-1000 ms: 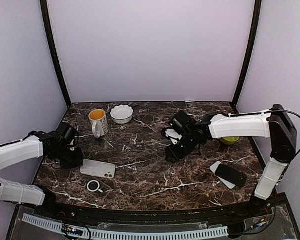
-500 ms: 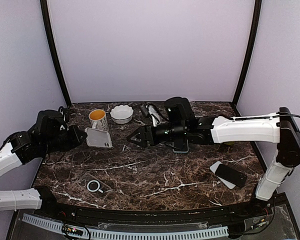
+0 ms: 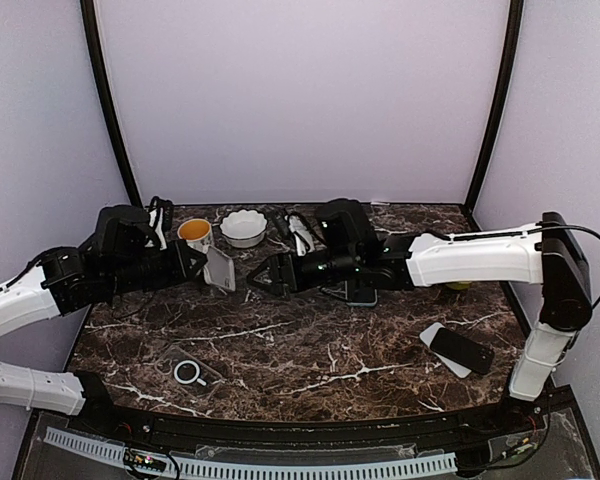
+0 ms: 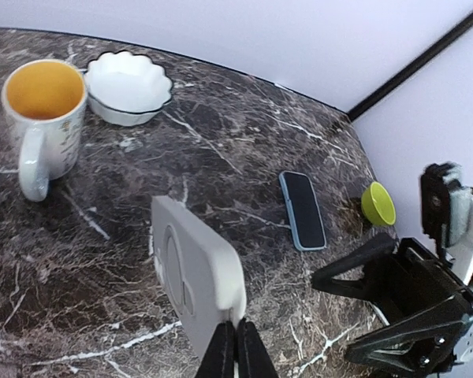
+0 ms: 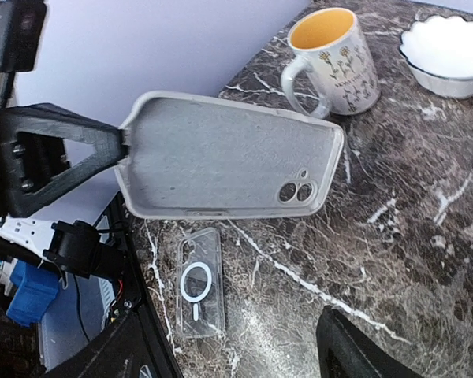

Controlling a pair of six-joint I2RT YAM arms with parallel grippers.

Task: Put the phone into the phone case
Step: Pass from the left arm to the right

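grey case (image 5: 221, 161) up in air, my left pincer (image 4: 235, 346) clamped on thin edge only. my right pincer (image 3: 263, 277) wide apart, empty. bump may knock case loose. phone (image 4: 303, 209) not picked up yet.

Mug (image 3: 196, 238) and bowl (image 3: 244, 228) stand close behind the airborne case (image 3: 220, 270).

Soft, even overhead light in all three views; the marble table (image 3: 310, 350) carries a mild sheen, no harsh glare; shadows faint; wrist views bow at the edges; right wrist view's near fingers (image 5: 351, 350) dark, blurred.
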